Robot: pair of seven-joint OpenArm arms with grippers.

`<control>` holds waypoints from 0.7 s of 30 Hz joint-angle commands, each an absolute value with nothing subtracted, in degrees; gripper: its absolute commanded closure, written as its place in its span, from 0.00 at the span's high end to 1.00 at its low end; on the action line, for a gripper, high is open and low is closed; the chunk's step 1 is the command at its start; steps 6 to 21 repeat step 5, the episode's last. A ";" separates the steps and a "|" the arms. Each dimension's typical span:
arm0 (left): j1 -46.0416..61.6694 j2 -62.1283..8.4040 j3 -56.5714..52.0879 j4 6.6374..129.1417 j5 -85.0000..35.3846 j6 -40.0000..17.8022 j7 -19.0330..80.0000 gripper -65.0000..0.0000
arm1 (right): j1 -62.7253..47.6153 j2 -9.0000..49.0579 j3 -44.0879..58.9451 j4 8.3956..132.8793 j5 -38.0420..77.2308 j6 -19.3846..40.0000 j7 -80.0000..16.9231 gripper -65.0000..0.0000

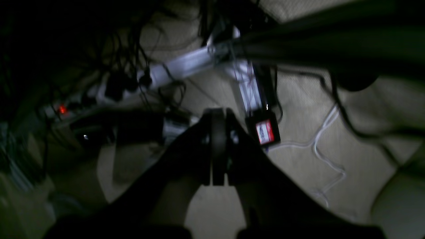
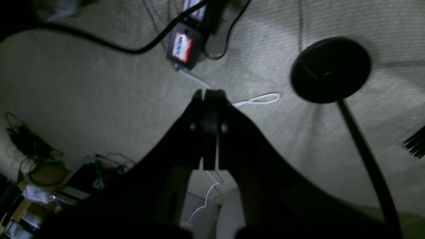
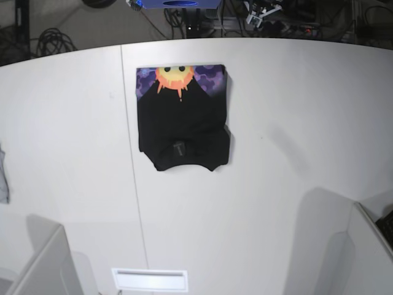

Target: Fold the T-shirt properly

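Though folded, T-shirt [image 3: 184, 123] print-side partly showing

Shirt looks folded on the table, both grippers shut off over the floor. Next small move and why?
Probably none on the cloth: the T-shirt lies as a compact folded rectangle, sun print at its far edge. Left gripper and right gripper hold nothing; I'd keep them parked.
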State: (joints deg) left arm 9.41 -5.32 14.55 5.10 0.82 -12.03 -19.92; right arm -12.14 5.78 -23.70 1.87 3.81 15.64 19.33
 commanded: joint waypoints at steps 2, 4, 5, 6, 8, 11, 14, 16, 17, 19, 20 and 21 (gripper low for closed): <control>9.80 -6.02 14.37 4.97 0.48 -12.26 -20.44 0.00 | -12.53 5.85 -21.41 1.80 3.65 15.96 19.47 0.00; 9.89 -6.46 14.37 4.97 0.48 -12.26 -20.44 0.00 | -12.53 5.85 -19.91 1.80 3.65 15.96 19.47 0.00; 9.89 -6.46 14.37 4.97 0.48 -12.26 -20.44 0.00 | -12.53 5.85 -19.65 1.80 3.65 15.96 19.47 0.00; 9.89 -6.46 14.37 4.97 0.48 -12.26 -20.44 0.00 | -12.53 5.85 -19.65 1.80 3.65 15.96 19.47 0.00; 9.89 -6.46 14.37 4.97 0.48 -12.26 -20.44 0.00 | -12.53 5.85 -19.65 1.80 3.65 15.96 19.47 0.00; 9.89 -6.46 14.37 4.97 0.48 -12.26 -20.44 0.00 | -12.53 5.85 -19.65 1.80 3.65 15.96 19.47 0.00; 9.89 -6.46 14.37 4.97 0.48 -12.26 -20.44 0.00 | -12.53 5.85 -19.65 1.80 3.65 15.96 19.47 0.00; 9.89 -6.46 14.37 4.97 0.48 -12.26 -20.44 0.00 | -12.53 5.85 -19.65 1.80 3.65 15.96 19.47 0.00; 9.89 -6.46 14.37 4.97 0.48 -12.26 -20.44 0.00 | -12.53 5.85 -19.65 1.80 3.65 15.96 19.47 0.00; 9.89 -6.46 14.37 4.97 0.48 -12.26 -20.44 0.00 | -12.53 5.85 -19.65 1.80 3.65 15.96 19.47 0.00; 9.89 -6.46 14.37 4.97 0.48 -12.26 -20.44 0.00 | -12.53 5.85 -19.65 1.80 3.65 15.96 19.47 0.00; 9.89 -6.46 14.37 4.97 0.48 -12.26 -20.44 0.00 | -12.53 5.85 -19.65 1.80 3.65 15.96 19.47 0.00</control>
